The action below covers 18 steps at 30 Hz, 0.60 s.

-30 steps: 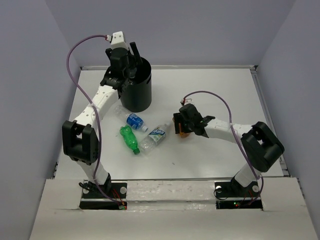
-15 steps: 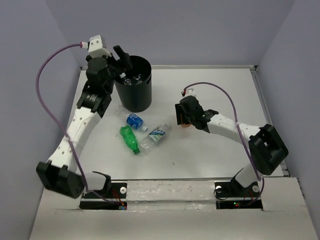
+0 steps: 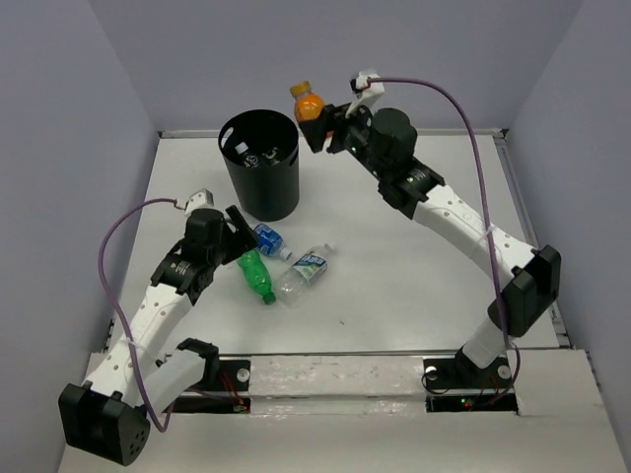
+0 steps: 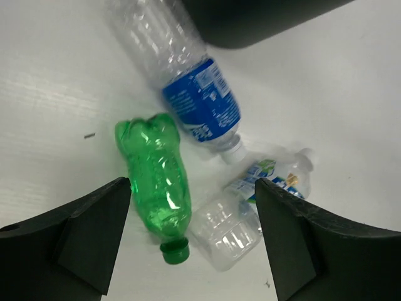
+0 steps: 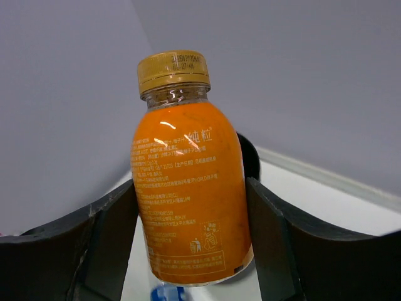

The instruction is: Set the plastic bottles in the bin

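My right gripper (image 3: 315,118) is shut on the short orange bottle (image 3: 307,101) and holds it upright in the air, just right of the black bin's (image 3: 258,192) rim. In the right wrist view the bottle (image 5: 188,200) fills the space between the fingers (image 5: 282,244). My left gripper (image 3: 240,229) is open and empty above three bottles lying on the table. These are a green one (image 4: 156,175), a blue-labelled one (image 4: 200,106) and a clear one with a white-blue label (image 4: 250,207). Bottles lie inside the bin (image 3: 262,154).
The bin's dark base (image 4: 250,19) lies just beyond the blue-labelled bottle. Grey walls enclose the white table (image 3: 414,276) on three sides, with a raised rail along its far and right edges.
My left arm has come away from the bin and down over the bottles on the table. My right arm has lifted the orange bottle from the table up beside the bin's rim.
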Motion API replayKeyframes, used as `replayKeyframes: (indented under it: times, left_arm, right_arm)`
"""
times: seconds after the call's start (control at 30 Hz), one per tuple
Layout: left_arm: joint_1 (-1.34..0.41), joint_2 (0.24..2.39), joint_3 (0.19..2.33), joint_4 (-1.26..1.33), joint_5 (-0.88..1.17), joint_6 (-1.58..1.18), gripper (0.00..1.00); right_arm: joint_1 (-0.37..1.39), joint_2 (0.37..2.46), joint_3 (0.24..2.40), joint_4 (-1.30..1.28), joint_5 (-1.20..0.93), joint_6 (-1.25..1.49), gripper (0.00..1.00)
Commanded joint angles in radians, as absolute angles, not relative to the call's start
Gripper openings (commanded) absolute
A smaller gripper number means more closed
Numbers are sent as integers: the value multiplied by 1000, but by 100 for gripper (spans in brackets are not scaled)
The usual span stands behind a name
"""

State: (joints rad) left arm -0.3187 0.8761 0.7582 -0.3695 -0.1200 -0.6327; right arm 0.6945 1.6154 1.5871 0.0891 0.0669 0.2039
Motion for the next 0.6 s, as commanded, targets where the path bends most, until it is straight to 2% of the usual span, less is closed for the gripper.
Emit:
replayKeyframes:
  times: [0.0, 0.17, 0.27, 0.33, 0.4, 0.43, 0.47, 0.5, 0.57]
  left_arm:
    - [-318, 859, 703, -400, -65, -726, 89]
    - [-318, 873, 638, -373, -51, -773, 91]
    - [-318, 891, 595, -338, -5, -775, 98]
    - [-318, 902, 584, -336, -5, -772, 98]
    - [-318, 920, 563, -324, 29, -770, 98]
    - [-318, 928, 548, -310, 29, -772, 99]
    - [-318, 928, 548, -310, 29, -775, 99]
    - [-318, 937, 534, -293, 26, -778, 99]
    - [-318, 949, 517, -276, 23, -788, 99]
  right_arm:
    - [699, 1788, 1827, 251, -129, 153, 31]
    - [709, 1971, 2034, 261, -186, 158, 31]
    - [718, 2063, 2127, 239, -183, 150, 31]
    - [718, 2109, 2155, 226, -179, 150, 32]
    - [727, 2134, 2180, 226, -179, 150, 42]
    - [727, 2157, 2196, 219, -181, 146, 58]
    - [727, 2157, 2197, 213, -181, 143, 58]
    - [727, 2170, 2201, 210, -184, 140, 75]
    - [727, 2166, 2186, 207, -189, 132, 84]
